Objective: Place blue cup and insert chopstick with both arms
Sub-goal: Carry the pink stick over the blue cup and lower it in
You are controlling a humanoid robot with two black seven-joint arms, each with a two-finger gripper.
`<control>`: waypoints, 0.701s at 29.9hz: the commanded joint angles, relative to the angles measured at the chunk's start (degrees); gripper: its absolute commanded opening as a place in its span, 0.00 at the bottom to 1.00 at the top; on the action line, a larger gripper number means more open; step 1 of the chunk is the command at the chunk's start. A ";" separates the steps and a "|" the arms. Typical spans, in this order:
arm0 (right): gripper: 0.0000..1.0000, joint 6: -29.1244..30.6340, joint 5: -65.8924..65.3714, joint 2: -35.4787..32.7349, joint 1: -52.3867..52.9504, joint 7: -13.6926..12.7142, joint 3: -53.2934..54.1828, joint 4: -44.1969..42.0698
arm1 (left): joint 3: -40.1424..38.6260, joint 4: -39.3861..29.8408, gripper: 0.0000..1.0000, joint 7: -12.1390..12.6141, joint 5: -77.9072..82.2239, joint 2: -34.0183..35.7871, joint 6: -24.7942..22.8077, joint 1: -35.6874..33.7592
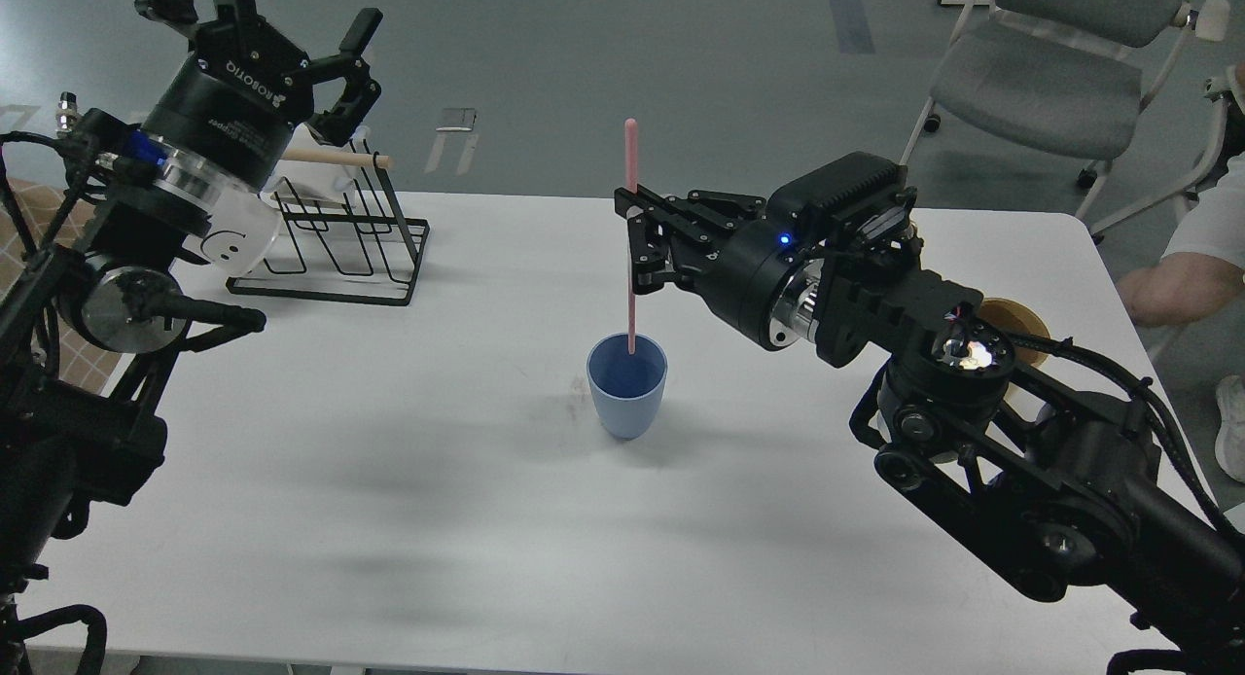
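Note:
The blue cup [627, 386] stands upright on the white table [467, 480], near the middle. My right gripper [634, 239] is shut on the pale-pink chopstick [631, 159] and holds it upright over the cup. The chopstick's lower tip reaches the cup's mouth, just inside the rim. My left gripper [282, 23] is open and empty, raised at the far left above the wire rack, well away from the cup.
A black wire rack [336, 242] with a wooden rod on top stands at the back left, a white smiley-face mug [233, 237] beside it. A tan wooden cup [1016, 320] is mostly hidden behind my right arm. A grey chair [1050, 82] and a person's arm [1187, 257] are beyond the right edge.

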 commanded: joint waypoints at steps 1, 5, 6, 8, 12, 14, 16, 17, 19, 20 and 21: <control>0.00 -0.18 -0.22 1.82 0.21 -0.09 -1.25 -0.76 | 0.01 -0.05 0.96 0.00 0.01 0.15 -0.03 0.16; 0.00 -0.18 -2.42 2.27 0.47 -0.18 -2.31 -2.26 | -0.08 -0.05 0.96 0.00 -0.08 0.15 -0.12 0.34; 0.00 -0.27 -2.88 2.27 0.47 -0.18 -2.74 -2.95 | -0.08 -0.05 0.96 -0.09 -0.08 0.15 -0.03 0.34; 0.00 -0.18 -2.88 2.27 0.47 -0.18 -3.36 -3.22 | -0.43 0.04 0.96 -0.09 -0.08 0.15 -0.12 0.43; 0.00 -0.18 -2.88 2.18 0.47 -0.44 -3.80 -3.22 | -0.69 0.04 0.96 -0.09 -0.08 0.15 -0.12 0.78; 0.00 -0.09 -2.88 2.09 0.21 -0.53 -3.89 -3.22 | -0.69 -0.05 0.96 -0.09 -0.08 0.15 -0.20 0.87; 0.05 -0.09 -2.88 1.92 0.12 -1.40 -4.85 -3.14 | -0.69 0.04 0.96 -0.09 -0.08 0.15 -0.29 0.87; 0.07 -0.09 -2.88 1.92 0.03 -1.67 -4.85 -3.14 | -0.69 -0.05 0.96 -0.09 -0.08 0.15 -0.29 0.87; 0.15 -0.09 -2.88 2.01 0.03 -2.20 -4.85 -3.05 | -0.69 -0.05 0.96 -0.09 -0.08 0.15 -0.29 0.87; 0.17 -0.09 -2.88 2.01 0.03 -2.20 -4.85 -3.05 | -0.69 -0.05 0.96 -0.09 -0.08 0.15 -0.29 0.87; 0.18 -0.09 -2.88 2.01 0.03 -2.20 -4.85 -2.96 | -0.69 -0.05 0.96 -0.09 -0.08 0.15 -0.29 0.87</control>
